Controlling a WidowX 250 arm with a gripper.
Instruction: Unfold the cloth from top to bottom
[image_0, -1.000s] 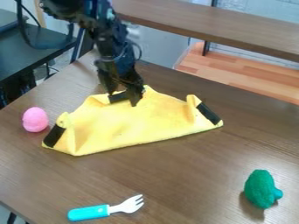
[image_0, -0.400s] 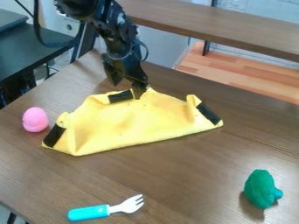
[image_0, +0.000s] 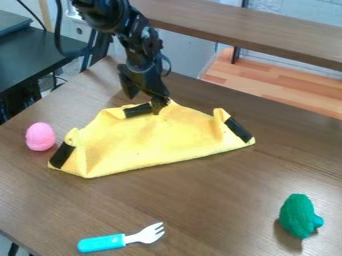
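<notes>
The black gripper (image_0: 144, 102) is at the far edge of the yellow cloth (image_0: 150, 140), its fingers spread apart. One fingertip is at the cloth's top edge, just right of a black strip; the other hangs farther left, behind that edge. Whether the right fingertip touches the fabric I cannot tell. The cloth lies folded on the table, wide along its near edge, with raised folds at its left and right ends and black strips at both corners.
A pink egg-shaped toy (image_0: 41, 136) stands left of the cloth. Nearer the front are a blue-handled fork (image_0: 123, 240) and, at right, a green broccoli-like toy (image_0: 298, 216) on the brown table (image_0: 220, 200).
From the right end of the black strip, the gripper has moved slightly back and right to the cloth's top edge. The cloth looks unmoved.
</notes>
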